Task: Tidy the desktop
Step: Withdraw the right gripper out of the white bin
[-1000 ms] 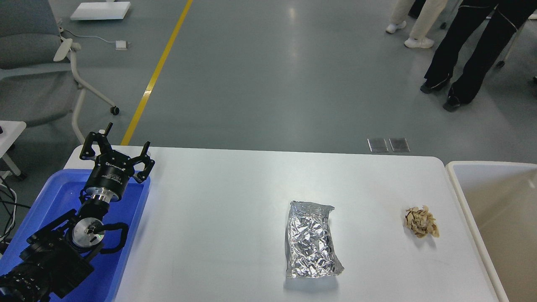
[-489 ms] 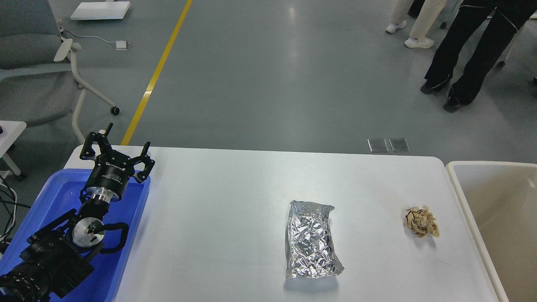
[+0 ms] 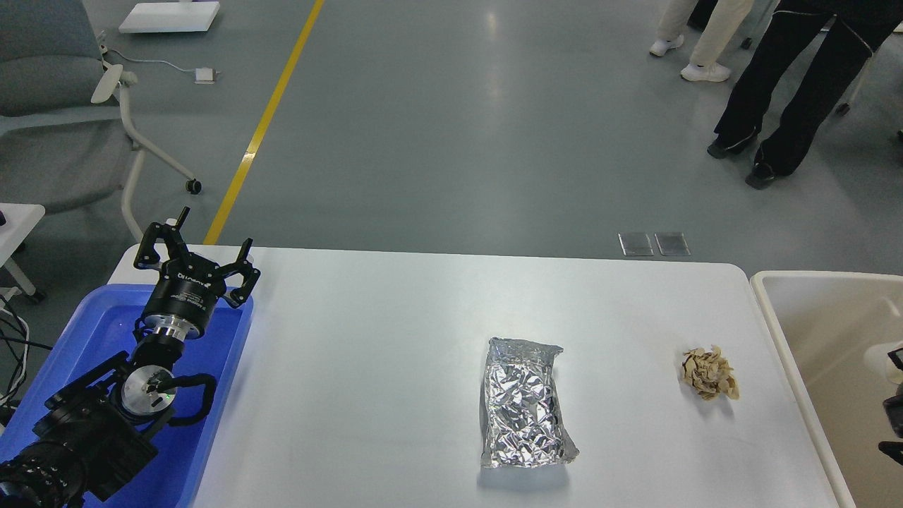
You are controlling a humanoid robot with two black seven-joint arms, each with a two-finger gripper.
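Tray point(image 3: 211, 395), blue plastic, occupies the lower left of the frame, resting on the left end of the desktop point(image 3: 367, 339). Above it the left arm rises from the lower-left corner, and the left gripper point(image 3: 195, 255) sits at the tray's far edge with its two black fingers point(image 3: 149, 243) spread wide apart, holding nothing. Beyond it, in the upper left of the frame, stand a grey office chair point(image 3: 49, 92) and a yellow floor line point(image 3: 264, 120).

The desktop, white with rounded corners, spans the lower half of the frame from the tray to the bin. At lower centre lies a crumpled silver foil packet point(image 3: 524, 403), flat on the surface. Right of it, well apart, sits a small wad of crumpled brown paper point(image 3: 709, 373), near the desktop's right edge.

At the right edge of the frame stands a beige-white bin point(image 3: 776, 310), just beside the desktop. A dark part point(image 3: 892, 402) shows over the bin at the frame's right border; whether this is the right gripper, and how its fingers are set, cannot be told.
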